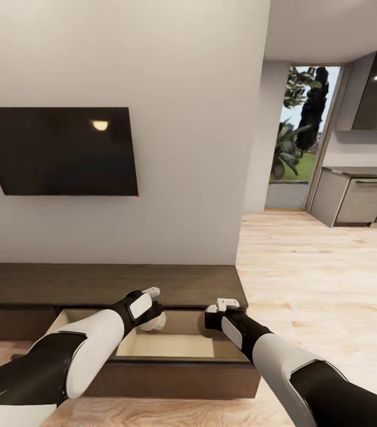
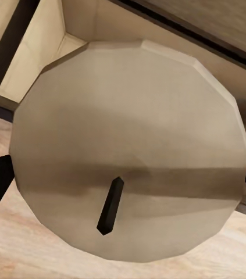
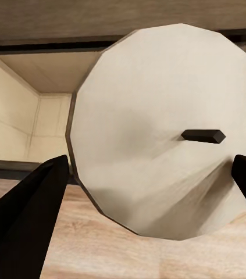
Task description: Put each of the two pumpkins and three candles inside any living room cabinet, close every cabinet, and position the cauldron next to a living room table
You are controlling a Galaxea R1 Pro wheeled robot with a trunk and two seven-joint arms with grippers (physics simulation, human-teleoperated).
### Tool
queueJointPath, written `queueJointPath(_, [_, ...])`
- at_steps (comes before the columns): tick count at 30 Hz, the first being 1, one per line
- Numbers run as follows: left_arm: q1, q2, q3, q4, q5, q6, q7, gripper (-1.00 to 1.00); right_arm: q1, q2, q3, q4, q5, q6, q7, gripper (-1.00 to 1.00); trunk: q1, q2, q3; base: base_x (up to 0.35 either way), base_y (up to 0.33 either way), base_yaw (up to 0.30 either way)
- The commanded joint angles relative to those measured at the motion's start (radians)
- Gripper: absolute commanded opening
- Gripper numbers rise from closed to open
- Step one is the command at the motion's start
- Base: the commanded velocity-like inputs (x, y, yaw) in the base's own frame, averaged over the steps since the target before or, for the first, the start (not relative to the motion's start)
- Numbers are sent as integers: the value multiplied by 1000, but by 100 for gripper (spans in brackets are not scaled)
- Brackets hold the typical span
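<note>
While poised over the open drawer of the cabinet, gripped one candle in the left gripper, another candle in the right gripper, both above the drawer's front edge.

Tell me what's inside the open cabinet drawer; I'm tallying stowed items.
The drawer shows a bare pale floor. Both grippers, left and right, hold candles above it, covering part of the inside.

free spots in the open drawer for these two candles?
Drawer floor looks bare, between its front panel and the unit top. Crowded only above: left claw holds a candle over mid-drawer, right claw holds a candle near the right wall.
</note>
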Motion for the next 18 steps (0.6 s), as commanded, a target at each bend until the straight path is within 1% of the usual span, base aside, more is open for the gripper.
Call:
queueJointPath(1, [0, 0, -2, -2, 4, 5, 4, -100, -1, 0, 6, -2, -8, 5, -5, -100, 4, -8, -4, 0, 0, 7])
queueJointPath(12, [0, 0, -3, -2, 2, 5, 6, -100, -1, 0, 5, -1, -9, 2, -6, -100, 46, -85, -39, 0, 0, 1])
queueJointPath(15, [-1, 0, -4, -3, 1, 7, 6, -100, -1, 0, 6, 3, -9, -25, -5, -100, 58, -106, -48, 0, 0, 0])
queueJointPath(18, [-1, 0, -9, -6, -2, 35, 28, -100, -1, 0, 14, -12, 0, -24, -13, -100, 69, -127, -58, 0, 0, 0])
